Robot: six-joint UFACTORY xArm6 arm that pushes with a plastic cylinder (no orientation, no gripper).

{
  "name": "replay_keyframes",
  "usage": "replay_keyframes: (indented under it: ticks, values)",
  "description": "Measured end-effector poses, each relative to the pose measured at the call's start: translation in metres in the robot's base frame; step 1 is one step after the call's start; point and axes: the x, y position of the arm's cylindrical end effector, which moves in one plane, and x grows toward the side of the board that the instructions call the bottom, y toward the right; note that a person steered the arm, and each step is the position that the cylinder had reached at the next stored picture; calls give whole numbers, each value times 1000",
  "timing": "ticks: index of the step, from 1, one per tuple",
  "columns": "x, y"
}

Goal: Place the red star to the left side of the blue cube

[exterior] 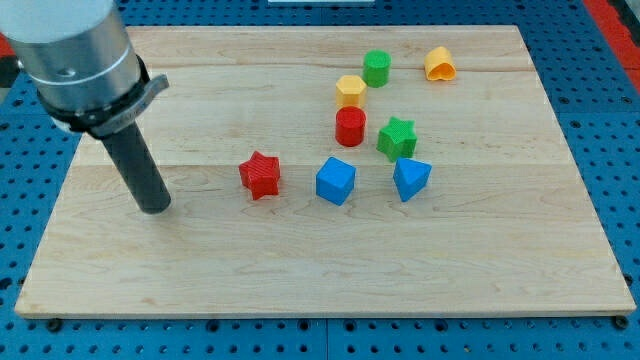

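The red star lies near the board's middle. The blue cube, turned at an angle, sits to its right with a small gap between them. My tip rests on the board well to the left of the red star, touching no block.
A blue triangular block lies right of the cube. Above it are a green star, a red cylinder, a yellow block, a green cylinder and an orange block. The wooden board sits on blue pegboard.
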Motion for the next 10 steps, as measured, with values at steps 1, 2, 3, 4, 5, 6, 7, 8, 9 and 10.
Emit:
replay_keyframes:
  ticks: [1,2,3,4,5,6,7,8,9,10]
  values:
    - [-37,18]
    - [-58,45]
    - [-77,88]
    - [-79,107]
    - [-76,107]
    - [-50,107]
    - [-48,105]
    - [-106,100]
    - [-171,108]
    - [-231,95]
